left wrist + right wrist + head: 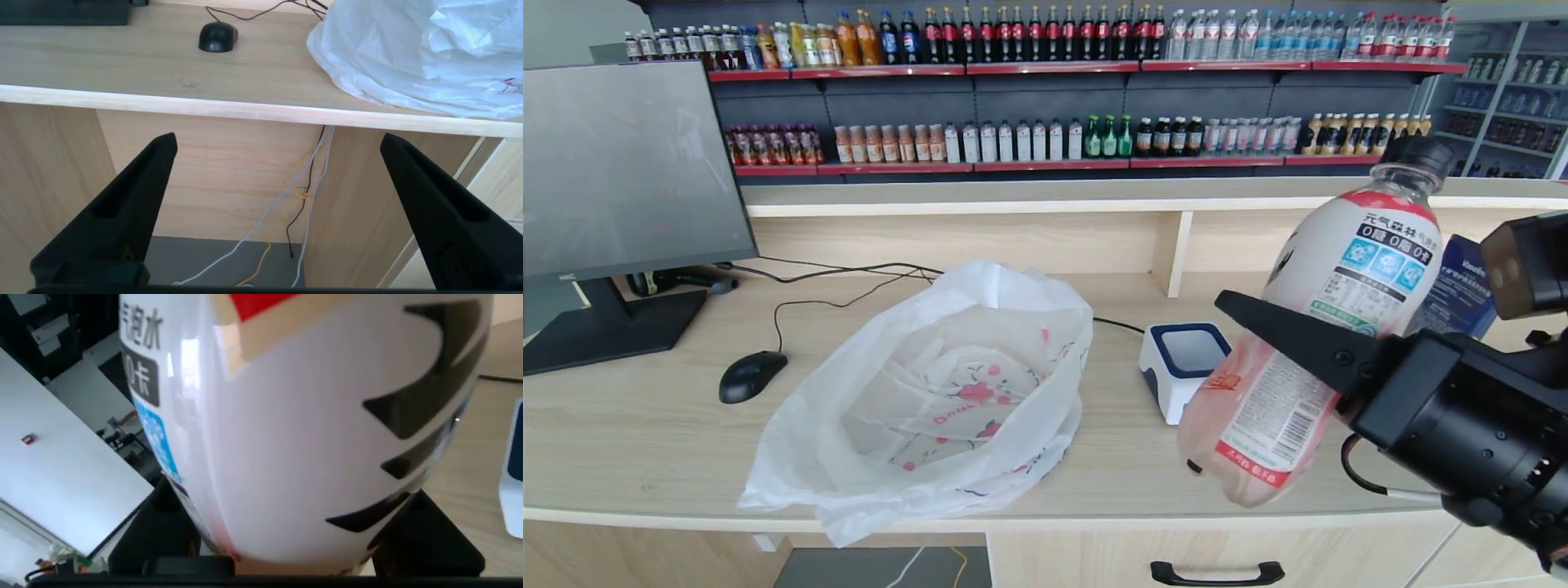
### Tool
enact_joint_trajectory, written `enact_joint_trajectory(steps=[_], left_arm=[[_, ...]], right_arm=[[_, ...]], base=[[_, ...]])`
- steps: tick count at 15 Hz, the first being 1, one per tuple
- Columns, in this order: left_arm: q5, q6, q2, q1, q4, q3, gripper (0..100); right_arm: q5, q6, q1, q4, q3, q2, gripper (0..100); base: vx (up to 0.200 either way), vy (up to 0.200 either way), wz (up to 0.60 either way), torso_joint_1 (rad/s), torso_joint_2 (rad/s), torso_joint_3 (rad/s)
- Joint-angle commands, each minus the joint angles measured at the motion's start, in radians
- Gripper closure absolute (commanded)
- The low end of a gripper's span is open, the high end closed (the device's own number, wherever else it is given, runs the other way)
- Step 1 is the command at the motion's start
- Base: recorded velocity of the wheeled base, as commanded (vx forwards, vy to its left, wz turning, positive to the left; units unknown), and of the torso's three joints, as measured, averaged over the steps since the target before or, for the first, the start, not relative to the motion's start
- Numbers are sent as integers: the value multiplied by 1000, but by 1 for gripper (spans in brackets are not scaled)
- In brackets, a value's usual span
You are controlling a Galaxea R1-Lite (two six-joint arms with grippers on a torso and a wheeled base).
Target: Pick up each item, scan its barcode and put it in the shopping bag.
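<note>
1. Right pincer (1262,351) is clamped on the bottle (1347,261), which it holds tilted in the air near the scanner (1183,367). The shopping bag (1013,302) looks empty on the desk (645,441), so I judge scanning and bagging are still to do. A blue box (1462,286) stands behind.
2. Left pincer (278,212) is in front of the desk edge, jaws apart and holding nothing.
3. Seen close from the right wrist, the bottle sits between the jaws; I see nothing blocking the scanner.

The right end effector (1286,327) grips a tilted pink bottle (1347,269) beside the scanner (1180,367), near the shopping bag (931,392).

Right end effector (1252,328) clamps bottle (1343,269); left end effector (278,145) spread wide.
</note>
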Motion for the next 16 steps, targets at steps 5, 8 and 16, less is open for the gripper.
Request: enact_joint_trajectory(steps=[5, 8, 16], left_arm=[[0, 0, 0, 0, 0, 0, 0], [0, 0, 0, 0, 0, 0, 0], [0, 1, 0, 0, 0, 0, 0]], right_arm=[[0, 154, 52, -3, -69, 24, 100], [0, 219, 104, 2, -93, 24, 100], [-129, 285, 206, 46, -187, 110, 100]], base=[[0, 0, 0, 0, 0, 0], [0, 0, 0, 0, 0, 0], [0, 0, 0, 0, 0, 0]])
